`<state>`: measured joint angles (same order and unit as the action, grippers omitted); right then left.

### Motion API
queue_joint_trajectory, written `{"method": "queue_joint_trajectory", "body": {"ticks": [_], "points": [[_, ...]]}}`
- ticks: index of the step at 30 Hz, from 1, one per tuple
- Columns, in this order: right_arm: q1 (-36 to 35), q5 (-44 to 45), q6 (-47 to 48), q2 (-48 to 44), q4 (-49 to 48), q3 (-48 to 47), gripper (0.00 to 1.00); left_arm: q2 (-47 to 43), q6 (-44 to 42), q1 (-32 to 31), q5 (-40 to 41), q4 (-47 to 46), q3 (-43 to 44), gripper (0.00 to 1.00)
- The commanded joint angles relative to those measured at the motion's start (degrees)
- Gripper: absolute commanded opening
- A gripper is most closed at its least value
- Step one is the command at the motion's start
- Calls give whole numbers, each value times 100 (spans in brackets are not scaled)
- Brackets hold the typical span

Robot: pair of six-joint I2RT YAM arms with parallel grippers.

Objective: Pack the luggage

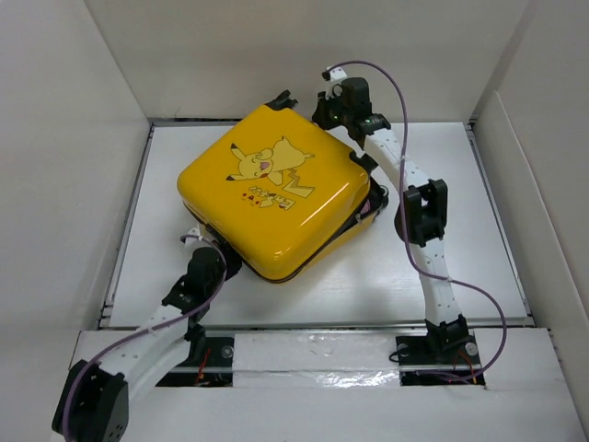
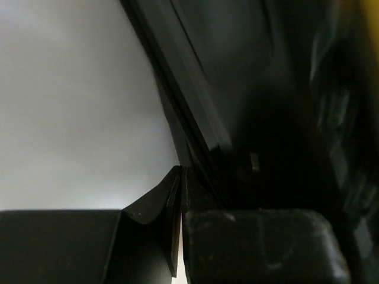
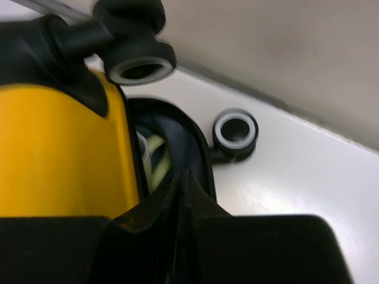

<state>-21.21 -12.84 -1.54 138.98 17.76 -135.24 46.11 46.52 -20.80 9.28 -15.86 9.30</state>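
Plain white walls [image 1: 55, 138] boxing in a white tabletop [image 1: 460, 276], nothing fancy. The small bright-yellow hard-shell suitcase with the cartoon print [image 1: 276, 198] lies flat, lid down. It's a bit toward 11 o'clock from the table's centre and turned like a diamond.

The left gripper [image 2: 179, 176] is tucked against its lower-left side, clenched tight, and I can't make out anything between the tips (that view is mostly dark shell). The right gripper [image 3: 183, 177] sits at the upper-right side by the black wheels with white rims [image 3: 235, 131]. Only a thin slit shows at its tips, so I can't tell if it's clenched or slightly released.

What worries me is that the shell gapes there, with something pale yellow-green [image 3: 155, 160] showing inside. If the seam closes over that, my guess is it snags or jams. Pushing at opposite sides on a slick surface could also just spin the case.
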Motion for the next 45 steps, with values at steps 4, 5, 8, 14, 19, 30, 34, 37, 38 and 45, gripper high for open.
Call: {"method": "queue_joint_trajectory", "body": {"ticks": [4,5,8,14,19,30,34,37,38,45], "points": [[-1210,-1986,-926,86,-41,-742,26,-1349,542,-1101,-32,355,-297,0],[-1210,-1968,-988,-193,-262,-349,37,-1367,516,-1180,21,320,-280,0],[-1210,-1932,-1077,-808,-879,181,56,-1062,288,-1304,320,443,149,0],[-798,-2117,-813,-2074,-1125,576,87,-831,-38,-1304,478,180,730,0],[-393,-1828,-576,-4345,-2166,3177,91,-551,-521,-1304,637,118,1442,0],[160,1757,-1857,-8710,-4263,10389,0,-1476,-75,-1304,2268,1735,1673,41],[731,1584,-2315,-8730,-4464,11185,0,-1957,15,-1059,2763,1016,1732,45],[1259,1030,-2447,-8371,-4387,11117,0,-1011,-292,-830,2492,216,2572,55],[1329,994,-2482,-8309,-4386,11098,0,-642,-336,-664,2474,232,2934,58],[1515,1230,-2641,-7571,-4536,10660,0,3476,-504,1460,-694,627,6001,63]]}}
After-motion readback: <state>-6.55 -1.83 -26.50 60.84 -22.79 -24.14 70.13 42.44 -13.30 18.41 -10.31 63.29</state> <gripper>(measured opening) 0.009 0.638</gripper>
